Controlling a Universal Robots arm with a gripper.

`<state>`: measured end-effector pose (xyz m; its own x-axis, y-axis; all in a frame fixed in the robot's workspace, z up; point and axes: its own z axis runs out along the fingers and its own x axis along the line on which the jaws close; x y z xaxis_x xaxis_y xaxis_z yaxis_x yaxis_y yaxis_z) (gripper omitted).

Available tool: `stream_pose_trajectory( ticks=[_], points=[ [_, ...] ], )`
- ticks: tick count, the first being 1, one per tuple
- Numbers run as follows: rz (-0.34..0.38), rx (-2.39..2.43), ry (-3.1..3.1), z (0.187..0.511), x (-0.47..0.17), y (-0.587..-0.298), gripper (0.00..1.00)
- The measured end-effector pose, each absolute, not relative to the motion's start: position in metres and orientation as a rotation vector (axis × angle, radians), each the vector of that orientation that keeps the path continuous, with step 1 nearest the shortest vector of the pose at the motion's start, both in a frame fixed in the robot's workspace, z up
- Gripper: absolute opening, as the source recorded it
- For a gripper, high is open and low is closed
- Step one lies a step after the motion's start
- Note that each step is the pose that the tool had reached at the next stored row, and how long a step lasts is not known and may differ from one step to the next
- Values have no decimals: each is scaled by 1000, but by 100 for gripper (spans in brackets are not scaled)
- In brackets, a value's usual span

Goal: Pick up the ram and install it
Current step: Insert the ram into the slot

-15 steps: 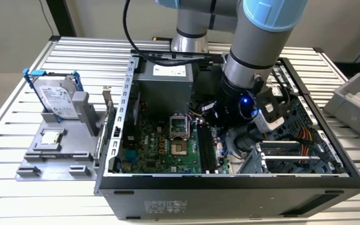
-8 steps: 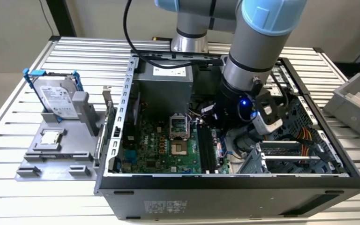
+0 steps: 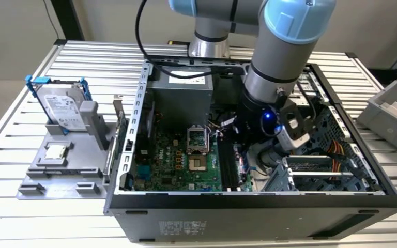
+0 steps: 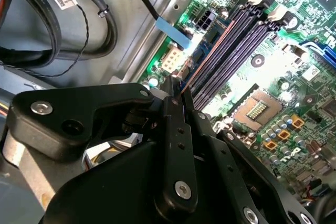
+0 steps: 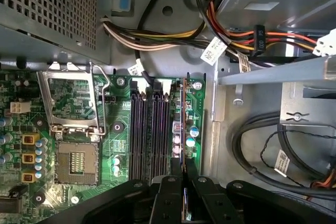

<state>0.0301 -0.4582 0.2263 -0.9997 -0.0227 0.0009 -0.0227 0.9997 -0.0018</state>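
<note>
Exterior view: arm reached down into the open computer case (image 3: 254,199) on the counter (image 3: 19,150), beside the motherboard (image 3: 178,160). First wrist view: gripper (image 5: 184,174) pinched the ram (image 5: 183,124) edge-on, beside the black slots (image 5: 150,129). Second wrist view: ram (image 4: 210,51) apparently over the outermost slot.

An open computer case (image 3: 254,206) lies on the table (image 3: 19,124), with the motherboard (image 3: 178,165) flat inside it. A stand (image 3: 64,170) just beside the case, on the exterior view's left, carries an upright hard drive (image 3: 64,108) and a chip (image 3: 55,151) before it.
</note>
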Motion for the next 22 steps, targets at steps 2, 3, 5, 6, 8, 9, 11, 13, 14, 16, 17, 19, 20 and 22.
stream_pose_trajectory(
  ticks=[2,3,5,6,8,9,11,13,14,16,17,19,20,22],
  points=[
    [3,36,-3140,225,30,-458,0],
    [3,36,-3140,225,30,-458,0],
    [3,35,-3140,224,29,-458,0],
    [4,34,-3140,223,29,-459,0],
    [4,32,-3140,221,29,-459,0],
    [5,32,-3140,221,29,-459,0],
    [7,32,-3140,221,29,-459,0],
    [6,32,-3140,221,29,-459,0],
    [6,32,-3140,221,29,-459,0],
    [6,32,-3140,221,29,-459,0],
    [6,32,-3140,221,29,-459,0],
    [6,32,-3140,221,29,-459,0],
    [6,31,-3140,221,29,-459,0],
    [6,28,-3140,220,29,-459,0]
  ],
)
